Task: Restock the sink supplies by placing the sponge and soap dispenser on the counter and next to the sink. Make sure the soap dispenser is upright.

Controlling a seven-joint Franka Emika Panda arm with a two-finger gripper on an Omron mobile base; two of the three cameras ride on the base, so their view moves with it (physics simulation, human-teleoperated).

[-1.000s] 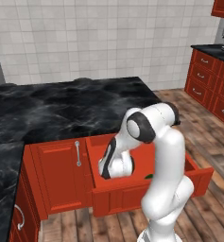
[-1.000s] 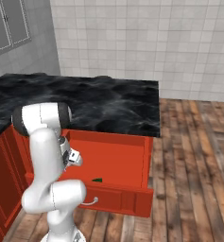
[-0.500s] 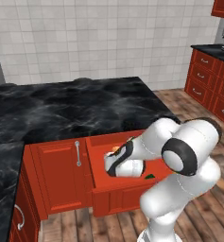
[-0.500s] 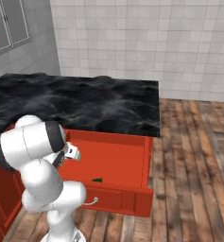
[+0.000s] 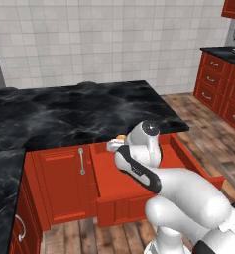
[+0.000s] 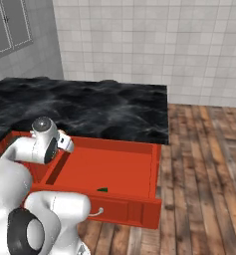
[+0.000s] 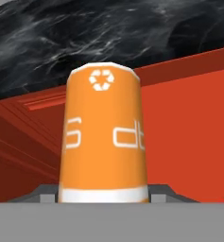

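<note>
An open red drawer (image 6: pixel 114 172) lies below and around the pincer, beneath the black marble island slab (image 5: pixel 74 111), a closed cabinet door (image 5: pixel 62 181) just beside it.

sign: white recycling symbol, at the upper end of the orange plastic soap dispenser bottle (image 7: pixel 103 142)
lettering: white, partly readable, "s" and "dt", on its side
</note>
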